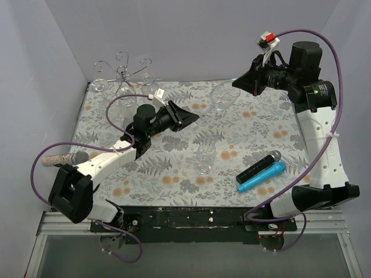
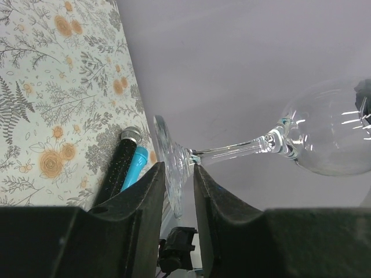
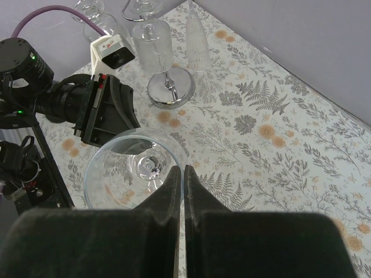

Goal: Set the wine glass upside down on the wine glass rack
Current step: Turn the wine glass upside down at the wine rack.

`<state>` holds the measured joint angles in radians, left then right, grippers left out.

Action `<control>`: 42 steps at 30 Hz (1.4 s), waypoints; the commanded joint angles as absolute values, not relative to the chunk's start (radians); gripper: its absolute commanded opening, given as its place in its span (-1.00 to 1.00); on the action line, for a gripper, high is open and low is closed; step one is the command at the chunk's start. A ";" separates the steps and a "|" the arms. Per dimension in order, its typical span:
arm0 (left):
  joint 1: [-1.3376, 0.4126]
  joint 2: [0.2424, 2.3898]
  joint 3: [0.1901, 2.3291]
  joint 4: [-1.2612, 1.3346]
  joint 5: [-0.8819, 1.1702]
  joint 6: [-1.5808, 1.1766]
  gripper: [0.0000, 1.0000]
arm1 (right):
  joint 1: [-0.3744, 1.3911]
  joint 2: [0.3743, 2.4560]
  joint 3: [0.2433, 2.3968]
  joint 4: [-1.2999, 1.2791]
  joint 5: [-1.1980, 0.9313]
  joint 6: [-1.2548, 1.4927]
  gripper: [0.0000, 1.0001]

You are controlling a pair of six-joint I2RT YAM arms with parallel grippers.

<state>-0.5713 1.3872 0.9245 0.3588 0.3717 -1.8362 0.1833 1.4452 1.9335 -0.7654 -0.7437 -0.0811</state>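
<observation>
The clear, long-stemmed wine glass (image 1: pixel 222 97) hung in the air above the far middle of the floral-patterned surface (image 1: pixel 156 174), tilted between the 2 arms with its bowl end higher than its foot. Its bowl pointed toward the right arm and its round foot toward the left arm.

The right end effector (image 1: pixel 237 84) was closed on the glass. In the right wrist view its 2 fingers (image 3: pixel 181 174) stood almost together, with the rim of the bowl (image 3: pixel 133 168) pinched at their tips.

The left end effector (image 1: pixel 194 117) was at the other end of the glass. In the left wrist view its 2 black fingers (image 2: pixel 179 171) stood narrowly apart on either side of the foot, 1 at the underside and 1 beside the stem. The stem ran away to the right, to the bowl (image 2: pixel 324 133). Whether those fingers actually pressed on the foot could not be told.

The tall silver wire wine glass rack (image 1: pixel 123 72), with curled arms on top, stood at the far left corner of the surface, well apart from the held glass. Its shiny round base (image 3: pixel 171 90) showed in the right wrist view, with other clear glasses at the rack.

A black microphone (image 1: pixel 258 168) and a blue microphone (image 1: pixel 262 176) lay touching side by side on the near right of the surface.
</observation>
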 commanded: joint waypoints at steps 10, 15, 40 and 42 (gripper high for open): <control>-0.566 1.359 0.989 0.226 0.374 -1.733 -1.00 | 0.176 1.387 1.904 -0.664 -0.814 -0.055 -0.97; -0.566 1.322 0.974 0.242 0.348 -1.730 -1.00 | 0.176 1.370 1.864 -0.644 -0.867 -0.041 -0.75; -0.566 1.181 0.920 0.204 0.229 -1.730 -1.00 | 0.169 1.316 1.795 -0.683 -0.810 -0.127 -0.01; -0.566 1.174 0.917 0.192 0.221 -1.729 -1.00 | 0.164 1.309 1.796 -0.689 -0.818 -0.133 0.02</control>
